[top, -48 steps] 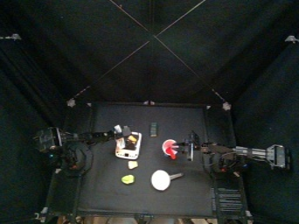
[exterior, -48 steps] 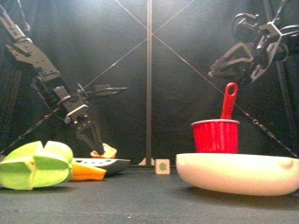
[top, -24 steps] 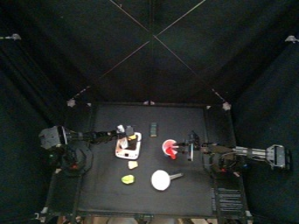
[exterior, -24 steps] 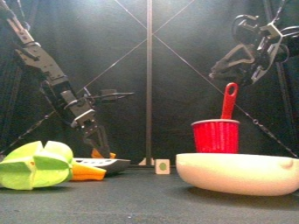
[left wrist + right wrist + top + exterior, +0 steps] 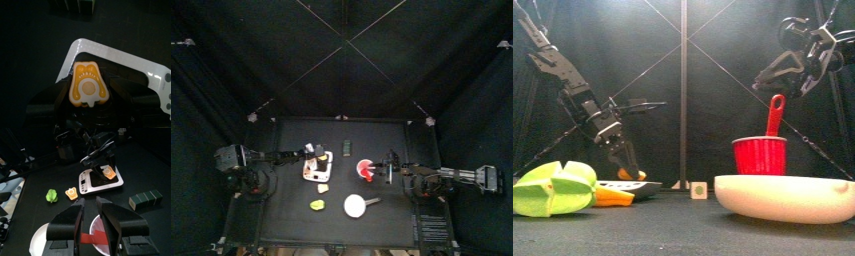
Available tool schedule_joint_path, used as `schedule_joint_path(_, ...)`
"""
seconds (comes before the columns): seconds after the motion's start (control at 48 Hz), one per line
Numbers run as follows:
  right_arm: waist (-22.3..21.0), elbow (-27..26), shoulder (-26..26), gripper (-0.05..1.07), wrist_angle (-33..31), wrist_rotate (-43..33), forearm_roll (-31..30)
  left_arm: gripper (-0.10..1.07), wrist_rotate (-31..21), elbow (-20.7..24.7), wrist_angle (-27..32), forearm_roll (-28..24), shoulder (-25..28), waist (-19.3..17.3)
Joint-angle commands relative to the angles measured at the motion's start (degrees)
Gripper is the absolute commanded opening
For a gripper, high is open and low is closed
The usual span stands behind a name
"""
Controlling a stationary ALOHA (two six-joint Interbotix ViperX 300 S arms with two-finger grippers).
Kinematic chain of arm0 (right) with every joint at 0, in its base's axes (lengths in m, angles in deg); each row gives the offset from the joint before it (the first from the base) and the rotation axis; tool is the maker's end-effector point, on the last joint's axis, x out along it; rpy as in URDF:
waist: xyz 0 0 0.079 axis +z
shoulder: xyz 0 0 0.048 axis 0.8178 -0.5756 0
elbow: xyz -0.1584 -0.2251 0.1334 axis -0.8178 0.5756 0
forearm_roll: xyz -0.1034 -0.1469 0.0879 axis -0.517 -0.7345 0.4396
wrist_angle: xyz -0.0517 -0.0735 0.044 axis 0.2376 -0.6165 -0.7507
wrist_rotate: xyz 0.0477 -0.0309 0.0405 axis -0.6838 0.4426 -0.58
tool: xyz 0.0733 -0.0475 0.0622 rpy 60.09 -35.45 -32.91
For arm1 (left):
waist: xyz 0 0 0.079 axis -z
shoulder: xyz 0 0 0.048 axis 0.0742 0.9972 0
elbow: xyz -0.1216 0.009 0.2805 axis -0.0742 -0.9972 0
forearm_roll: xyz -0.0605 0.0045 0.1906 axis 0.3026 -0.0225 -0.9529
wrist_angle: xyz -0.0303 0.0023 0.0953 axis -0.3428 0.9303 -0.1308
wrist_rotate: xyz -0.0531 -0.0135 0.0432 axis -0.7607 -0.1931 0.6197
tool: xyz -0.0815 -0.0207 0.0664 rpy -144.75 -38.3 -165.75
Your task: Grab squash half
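While the right gripper hangs open over the cup, the left gripper straddles the squash on the board, jaws apart.

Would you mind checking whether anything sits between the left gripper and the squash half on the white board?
Nothing visible does. The squash half lies cut face up on the white board, and the left gripper hangs directly over it, fingers open either side, with no other object between.
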Motion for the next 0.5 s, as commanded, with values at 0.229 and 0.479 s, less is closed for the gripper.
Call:
schedule_joint_path(0.229, -0.1, -0.5, 0.1, 0.67, 0.4, -0.1, 0.5, 0.71, 0.1, 0.9, -0.5, -0.4, -4.2, 1.8)
schedule_joint_path(0.479, -0.1, -0.4, 0.0, 0.67, 0.4, -0.1, 0.5, 0.71, 0.1, 1.4, -0.5, -0.3, -3.9, 2.2)
